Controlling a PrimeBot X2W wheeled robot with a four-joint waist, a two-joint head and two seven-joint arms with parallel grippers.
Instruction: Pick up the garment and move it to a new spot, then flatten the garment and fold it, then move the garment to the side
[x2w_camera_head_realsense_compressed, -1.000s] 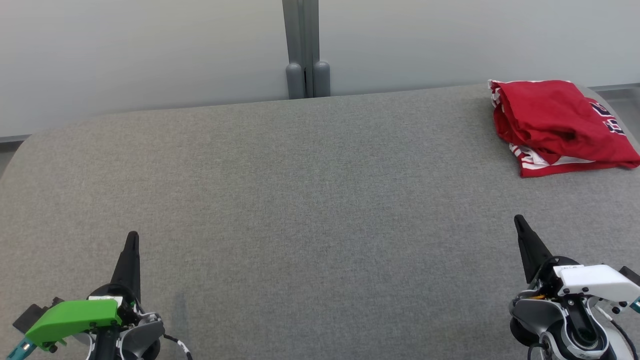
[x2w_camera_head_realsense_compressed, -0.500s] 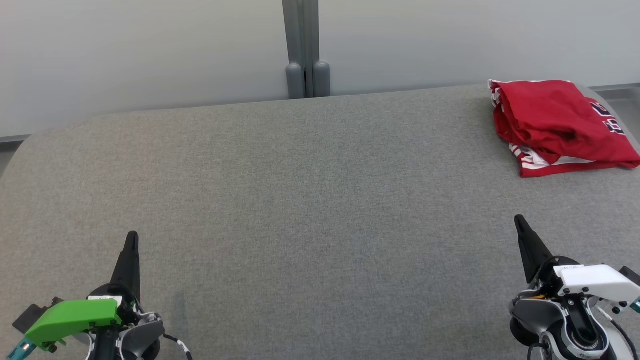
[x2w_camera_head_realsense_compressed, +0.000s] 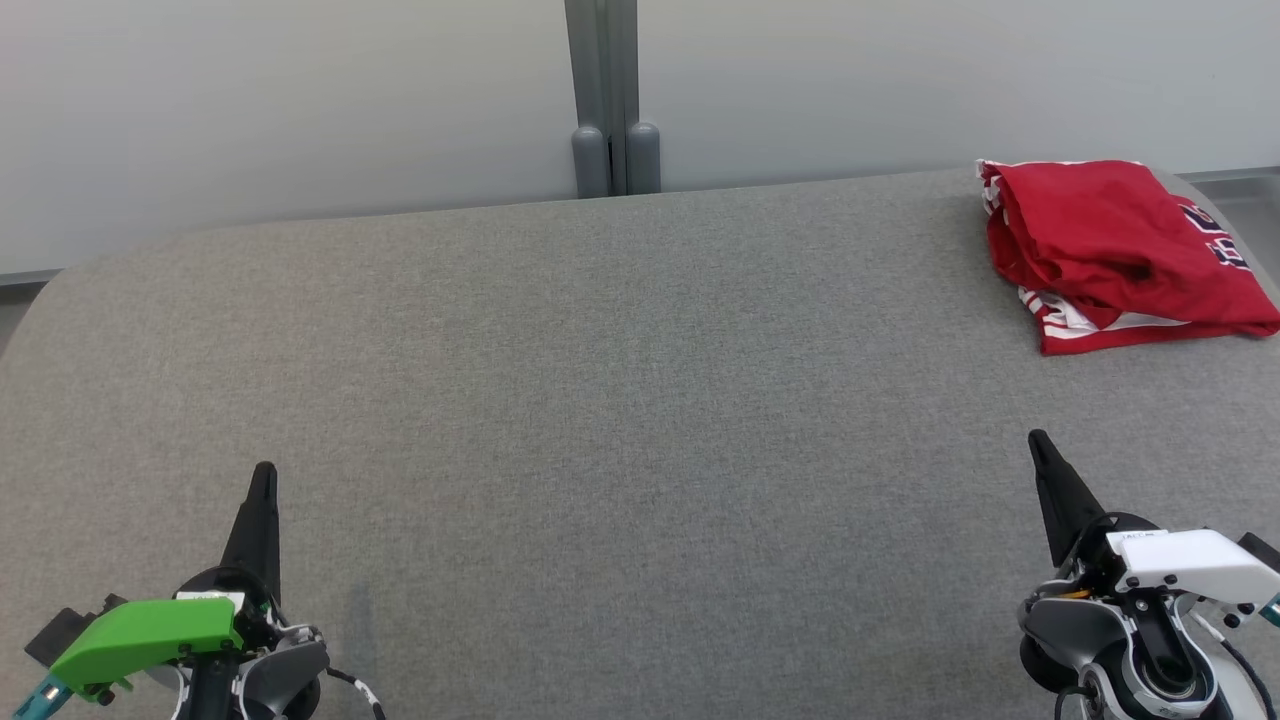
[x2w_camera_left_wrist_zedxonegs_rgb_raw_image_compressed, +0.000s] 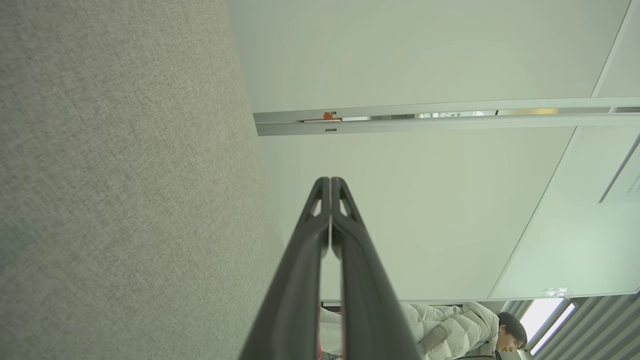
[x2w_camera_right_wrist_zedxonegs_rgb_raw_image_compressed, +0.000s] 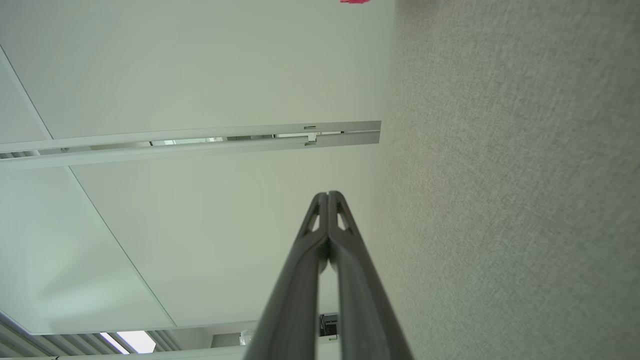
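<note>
Head view, looking down over a wide table (x2w_camera_head_realsense_compressed: 620, 400) covered in grey woven fabric. One garment (x2w_camera_head_realsense_compressed: 1110, 240) lies at the table's far right corner, near the rounded far edge and well apart from both arms. It is bright red and loosely folded into a rumpled bundle with several layers showing. Red-and-white striped trim peeks out along its near and left edges, and part of some dark lettering shows on its right side.

Two pincers are in sight, one per arm. The left pincer (x2w_camera_head_realsense_compressed: 264, 475), beyond a green wrist cover (x2w_camera_head_realsense_compressed: 140, 635), sits at the lower left. The right pincer (x2w_camera_head_realsense_compressed: 1040, 445), beside a white wrist cover (x2w_camera_head_realsense_compressed: 1190, 560), sits at the lower right. Each is clenched, its two dark fingers (x2w_camera_head_realsense_compressed: 258, 525) pressed into a single point, grasping nothing.

Behind the table stands a pale, plain wall (x2w_camera_head_realsense_compressed: 300, 100), divided by one grey upright post (x2w_camera_head_realsense_compressed: 600, 60) with two rounded grey caps (x2w_camera_head_realsense_compressed: 590, 160) at its foot.

Left wrist view: pale wall panels beside the table, and one person (x2w_camera_left_wrist_zedxonegs_rgb_raw_image_compressed: 460, 327) in a pale padded jacket at the bottom edge.

Right wrist view: a sliver of the red garment at the top edge.
</note>
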